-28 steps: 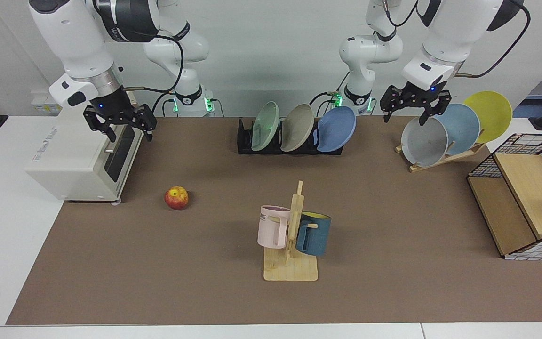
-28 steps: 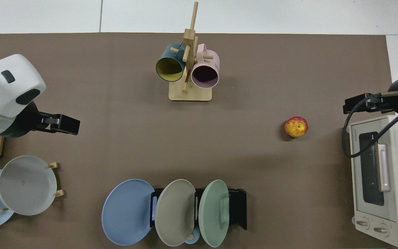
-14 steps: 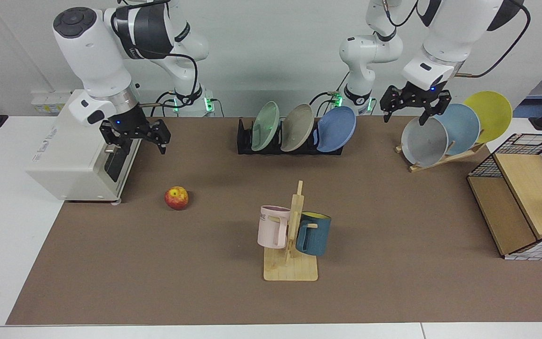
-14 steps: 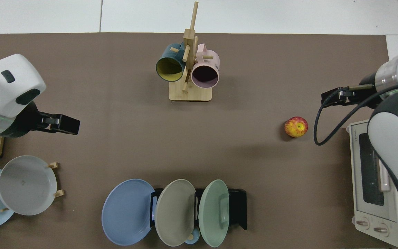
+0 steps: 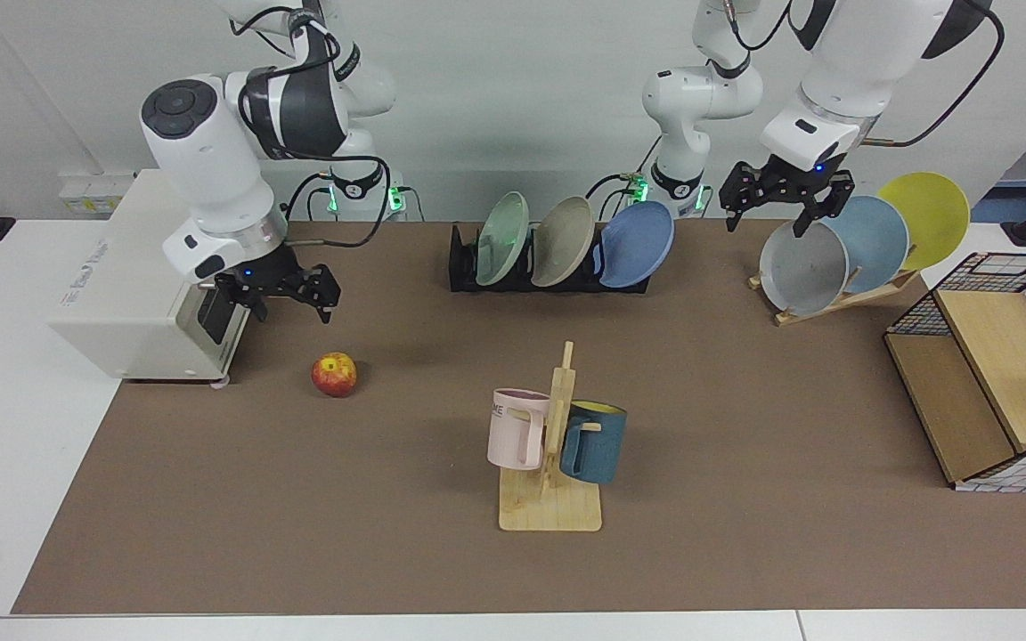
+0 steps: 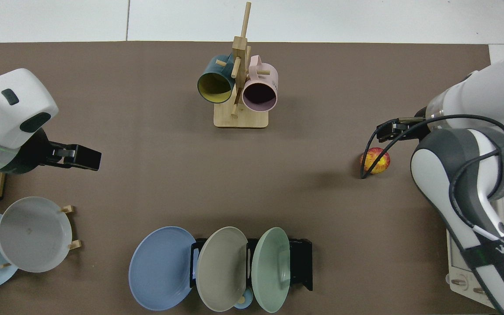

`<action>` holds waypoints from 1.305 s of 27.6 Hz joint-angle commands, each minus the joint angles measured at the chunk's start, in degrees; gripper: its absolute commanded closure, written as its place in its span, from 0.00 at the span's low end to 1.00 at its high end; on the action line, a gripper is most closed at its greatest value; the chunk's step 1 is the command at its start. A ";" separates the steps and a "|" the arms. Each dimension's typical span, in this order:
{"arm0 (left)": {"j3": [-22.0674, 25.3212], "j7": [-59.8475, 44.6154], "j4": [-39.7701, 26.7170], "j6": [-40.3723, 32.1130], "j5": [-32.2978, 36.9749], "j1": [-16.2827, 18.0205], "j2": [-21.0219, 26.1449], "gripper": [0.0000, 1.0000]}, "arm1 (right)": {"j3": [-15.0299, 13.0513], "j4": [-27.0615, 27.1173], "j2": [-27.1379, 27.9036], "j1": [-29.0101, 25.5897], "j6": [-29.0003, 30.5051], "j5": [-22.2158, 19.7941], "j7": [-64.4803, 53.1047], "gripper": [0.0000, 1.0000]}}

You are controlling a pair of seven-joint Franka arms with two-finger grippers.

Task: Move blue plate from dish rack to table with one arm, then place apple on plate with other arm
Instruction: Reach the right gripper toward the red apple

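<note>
The blue plate (image 5: 639, 244) (image 6: 162, 267) leans in the end slot of the black dish rack (image 5: 464, 267) (image 6: 301, 263), beside a beige and a green plate. On the brown mat of the table (image 5: 745, 427) lies the red and yellow apple (image 5: 335, 374) (image 6: 375, 160). My right gripper (image 5: 292, 310) (image 6: 393, 131) hangs open above the mat, just behind the apple and a little to its oven side, not touching it. Over by the wooden plate stand, my left gripper (image 5: 767, 223) (image 6: 81, 157) waits open above the grey plate, holding nothing.
A white toaster oven (image 5: 134, 298) stands at the table's end near the apple. A wooden mug tree (image 5: 553, 463) with a pink and a teal mug is mid-table. The slanted wooden stand (image 5: 834, 298) holds grey, sky-blue and yellow plates. A wire-and-wood box (image 5: 985, 374) sits beyond it.
My right arm has swung away from above the oven, lowering its gripper toward the apple. The left arm, plates and apple have not moved.
</note>
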 commanded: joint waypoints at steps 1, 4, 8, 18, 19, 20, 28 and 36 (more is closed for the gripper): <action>0.05 0.50 0.60 -0.87 -0.47 0.33 0.00 0.00 | -0.01 -5.13 -0.96 -0.07 5.66 -0.01 1.18 0.00; 0.05 0.50 0.60 -0.78 -0.47 0.33 0.00 0.00 | -0.01 -5.66 0.26 -0.16 6.28 0.08 1.54 0.00; 0.13 0.50 0.60 -0.78 -0.47 0.33 -0.09 0.00 | -0.01 -7.41 1.41 -0.07 9.17 0.08 1.54 0.00; 0.13 0.50 0.60 -0.87 -0.47 0.33 -0.09 0.00 | -0.01 -10.59 4.48 -0.07 14.80 0.08 1.54 0.00; 0.13 0.50 0.60 -0.78 -0.47 0.33 0.00 0.00 | -0.01 -10.67 5.10 -0.16 15.15 0.08 1.63 0.00; 0.22 0.59 0.60 -0.78 -0.47 0.33 0.00 0.00 | -0.01 -10.76 5.89 -0.25 15.42 0.08 1.71 0.00; 0.22 0.50 0.60 -0.78 -0.47 0.33 -0.09 0.00 | -0.01 -12.43 10.29 -0.33 20.78 0.08 1.54 0.00; 0.22 0.59 0.60 -0.87 -0.47 0.33 0.00 0.00 | -0.01 -13.93 10.82 -0.33 21.84 0.08 1.36 0.00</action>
